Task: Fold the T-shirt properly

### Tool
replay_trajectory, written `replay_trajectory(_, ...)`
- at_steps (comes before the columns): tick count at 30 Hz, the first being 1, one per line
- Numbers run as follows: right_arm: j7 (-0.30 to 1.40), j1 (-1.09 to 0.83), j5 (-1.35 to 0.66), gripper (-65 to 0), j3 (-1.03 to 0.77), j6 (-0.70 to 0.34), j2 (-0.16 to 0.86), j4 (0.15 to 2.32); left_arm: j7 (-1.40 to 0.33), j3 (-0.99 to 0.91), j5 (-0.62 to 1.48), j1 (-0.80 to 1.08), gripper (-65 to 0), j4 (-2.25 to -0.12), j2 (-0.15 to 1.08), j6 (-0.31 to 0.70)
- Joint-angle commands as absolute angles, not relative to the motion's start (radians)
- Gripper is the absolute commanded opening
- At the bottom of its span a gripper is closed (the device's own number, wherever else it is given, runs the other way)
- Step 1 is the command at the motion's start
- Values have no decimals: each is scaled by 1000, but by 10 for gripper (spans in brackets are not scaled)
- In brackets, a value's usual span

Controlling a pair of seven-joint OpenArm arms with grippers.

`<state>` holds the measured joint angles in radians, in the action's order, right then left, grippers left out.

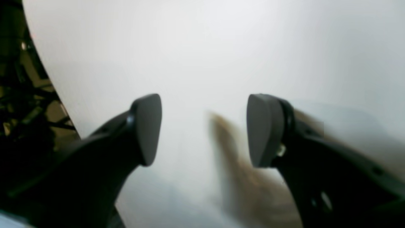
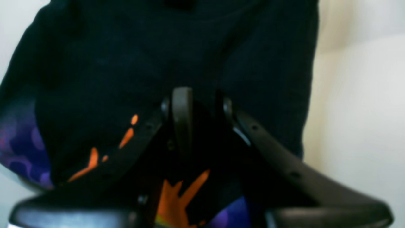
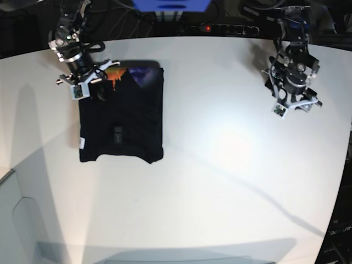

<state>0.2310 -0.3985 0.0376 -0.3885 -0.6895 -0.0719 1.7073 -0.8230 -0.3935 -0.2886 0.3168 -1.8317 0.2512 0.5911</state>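
Folded black cloth T-shirt (image 3: 121, 115) with orange and purple print lies flat on the white surface (image 3: 220, 165), base view's left side. Right end effector (image 2: 198, 104) hovers at its far edge, holding nothing. Left end effector (image 1: 204, 129) spread wide, holding nothing, well apart from the shirt.

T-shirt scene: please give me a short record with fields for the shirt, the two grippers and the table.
T-shirt: black, folded to a rough rectangle, orange and purple print showing at its far edge
Right gripper: at the shirt's far edge, jaws nearly together with nothing between them
Left gripper: open, empty, over bare table, far from the shirt
Table: white
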Motion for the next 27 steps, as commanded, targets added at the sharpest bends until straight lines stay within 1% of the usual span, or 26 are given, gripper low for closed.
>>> replay_trajectory(1,213,-403,27,-543,-392,-698,-64,1721,-814,-407,-297,323,-246,-1867,251,581)
replay_trajectory(4,211,-421,25,-543,-392,-698,-64,1755,-814,-418,-297,357,-246,-1893,239,581)
replay_trajectory(7,209,-455,-58,-543,-392,-698,-65,1847,-823,-415,-297,397,-248,-1940,236,581)
replay_trajectory(8,209,-467,-81,-543,-392,-698,-67,1880,-823,-414,-297,410,-253,-1952,236,581)
replay_trajectory(9,217,-483,-96,-543,-392,-698,-70,1917,-823,-412,-297,429,-272,-1971,236,581)
replay_trajectory(11,222,-527,-101,-544,-392,-698,-73,1982,-825,-412,-297,469,-335,-2003,217,581)
replay_trajectory(14,213,-622,-101,-544,-394,-698,-102,2031,-825,-423,-297,541,-461,-2020,170,581)
replay_trajectory(16,211,-694,-105,-546,-394,-698,-99,2035,-823,-441,-297,596,-546,-2020,140,581)
replay_trajectory(17,211,-727,-105,-552,-394,-698,-97,2035,-823,-447,-297,621,-582,-2020,122,581)
replay_trajectory(19,211,-808,-107,-590,-400,-698,-90,2034,-816,-463,-297,667,-650,-2020,91,581)
replay_trajectory(22,211,-892,-107,-647,-404,-698,-91,2032,-812,-478,-297,717,-650,-2022,48,582)
replay_trajectory(25,211,-983,-107,-650,-404,-698,-87,2032,-811,-492,-297,763,-650,-2025,4,582)
replay_trajectory(27,211,-1036,-107,-650,-400,-698,-47,2032,-811,-496,-297,792,-650,-2028,-30,582)
